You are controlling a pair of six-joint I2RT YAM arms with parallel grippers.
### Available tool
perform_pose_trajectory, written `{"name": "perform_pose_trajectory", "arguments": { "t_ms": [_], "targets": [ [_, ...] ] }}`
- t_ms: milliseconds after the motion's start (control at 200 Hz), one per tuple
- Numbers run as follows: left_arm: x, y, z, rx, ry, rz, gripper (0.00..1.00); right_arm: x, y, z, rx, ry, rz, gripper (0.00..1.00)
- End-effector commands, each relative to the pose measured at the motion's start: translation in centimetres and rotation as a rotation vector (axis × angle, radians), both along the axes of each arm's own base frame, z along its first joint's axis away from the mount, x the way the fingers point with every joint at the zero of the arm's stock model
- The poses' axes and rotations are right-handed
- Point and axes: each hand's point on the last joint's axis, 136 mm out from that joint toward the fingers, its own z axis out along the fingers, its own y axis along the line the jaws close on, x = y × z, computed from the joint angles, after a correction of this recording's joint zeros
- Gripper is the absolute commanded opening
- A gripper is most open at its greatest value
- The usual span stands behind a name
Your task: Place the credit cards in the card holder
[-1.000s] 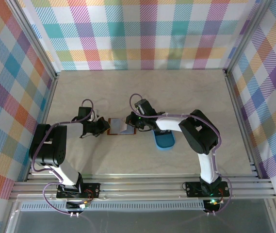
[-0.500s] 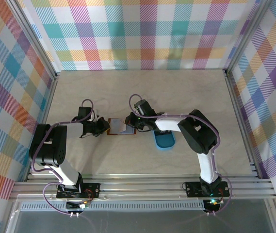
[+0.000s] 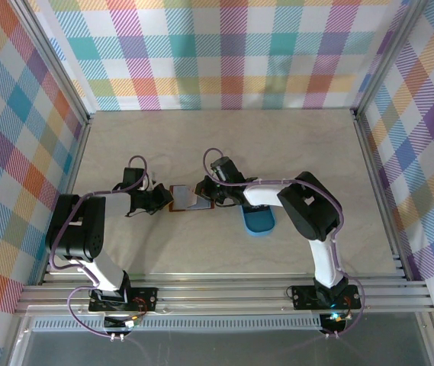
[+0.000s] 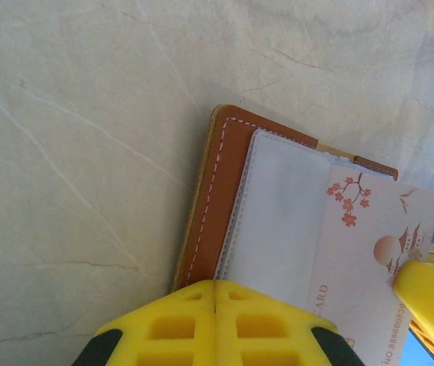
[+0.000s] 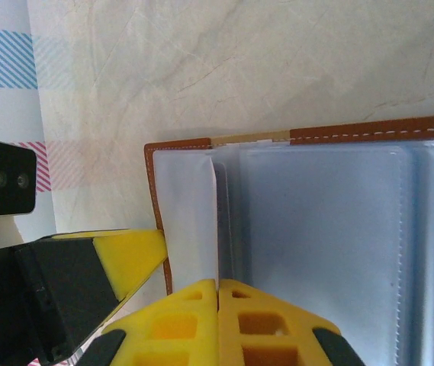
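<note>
The card holder (image 3: 180, 200) lies open on the table, brown leather (image 4: 217, 191) round clear plastic sleeves (image 5: 331, 221). My right gripper (image 3: 204, 192) hangs over its right half, shut (image 5: 217, 288) on a credit card (image 5: 190, 221) that stands on edge over the sleeves. From the left wrist, that card (image 4: 369, 244) shows a pale face printed with blossoms and a pagoda, beside a right fingertip (image 4: 430, 293). My left gripper (image 3: 165, 200) is shut with nothing in it, its tip (image 4: 215, 288) at the wallet's left edge. A left fingertip (image 5: 129, 255) shows beside the leather.
A blue oval tray (image 3: 259, 221) sits just right of the wallet, under the right arm. Aluminium frame rails (image 3: 369, 175) and checked walls enclose the pale marbled table (image 3: 224, 145), with open surface behind and in front of the wallet.
My right gripper has edged slightly left over the wallet with the card, covering more of the pale sleeves. The left arm has not moved.
</note>
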Motion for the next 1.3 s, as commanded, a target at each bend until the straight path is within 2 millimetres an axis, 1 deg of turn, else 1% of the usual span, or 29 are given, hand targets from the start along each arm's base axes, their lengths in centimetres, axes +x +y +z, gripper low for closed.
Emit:
{"name": "perform_pose_trajectory", "arguments": {
  "t_ms": [0,110,335,530,725,825,905,1020,1120,1295],
  "targets": [
    [-1.1,-0.4,-1.0,-0.007,0.044,-0.011,0.06,-0.7,0.5,-0.8,0.009,0.014,0.014,0.0],
    [-1.1,-0.3,-1.0,-0.006,0.046,-0.01,0.06,-0.8,0.3,-1.2,0.001,0.02,0.011,0.0],
    [-1.1,-0.3,-1.1,-0.004,0.049,-0.009,0.06,-1.0,-0.5,-1.1,-0.011,0.021,-0.02,0.0],
    [-1.1,-0.3,-1.1,-0.009,0.05,-0.007,0.06,-1.7,0.6,-1.2,-0.002,0.028,0.0,0.0],
    [-1.1,-0.3,-1.0,-0.007,0.048,-0.004,0.06,-2.0,0.5,-1.4,-0.02,0.037,-0.023,0.0],
    [-1.1,-0.3,-1.1,-0.009,0.05,-0.005,0.06,-2.1,0.9,-1.6,-0.017,0.046,-0.011,0.0],
    [-1.1,-0.4,-1.1,-0.01,0.051,-0.006,0.06,-2.0,1.0,-1.7,-0.022,0.037,0.0,0.0],
    [-1.1,-0.3,-1.2,-0.009,0.054,-0.007,0.06,-1.5,1.0,-1.2,-0.032,0.001,0.004,0.0],
    [-1.2,-0.4,-1.2,-0.01,0.057,-0.007,0.06,-1.0,0.9,-0.8,-0.048,-0.039,0.011,0.0],
    [-1.1,-0.4,-1.2,-0.012,0.058,-0.01,0.06,-0.3,0.3,-0.9,-0.061,-0.063,0.003,0.0]
  ]
}}
